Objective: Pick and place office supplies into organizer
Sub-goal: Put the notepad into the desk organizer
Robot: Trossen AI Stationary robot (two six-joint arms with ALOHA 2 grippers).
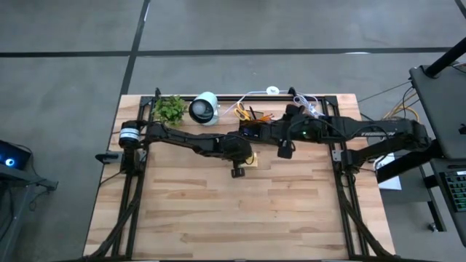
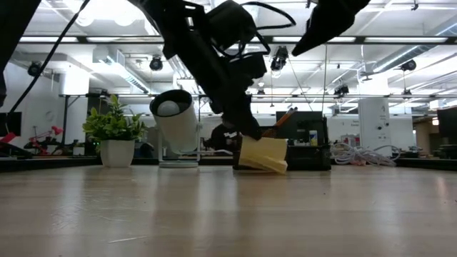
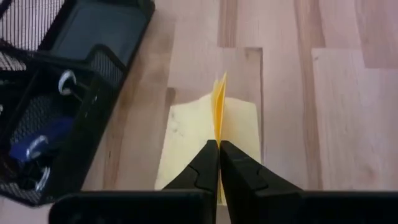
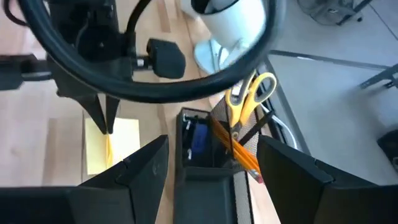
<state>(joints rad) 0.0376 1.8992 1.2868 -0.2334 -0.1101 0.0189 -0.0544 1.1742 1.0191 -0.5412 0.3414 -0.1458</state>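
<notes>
Pressed tight together, the left claw [image 3: 219, 163] pinches a raised fold of sheets on the yellow sticky-note pad [image 3: 186, 134], which lies on the desk [image 1: 240, 211] just beside the black organizer [image 3: 74, 93], its near edge tipped up in the low view. Blue piece [image 3: 37, 144] and small clips sit inside the organizer's mesh compartment. Yellow-handled scissors [image 4: 250, 94] and orange pencils [image 4: 239, 152] stand in its taller back section. Spread wide, the right claw [image 4: 211, 165] hangs above the organizer, holding nothing. A white round lamp [image 1: 204, 108] and a potted plant [image 1: 170, 108] stand along the far edge. Bare wood lies open across the whole front half.
</notes>
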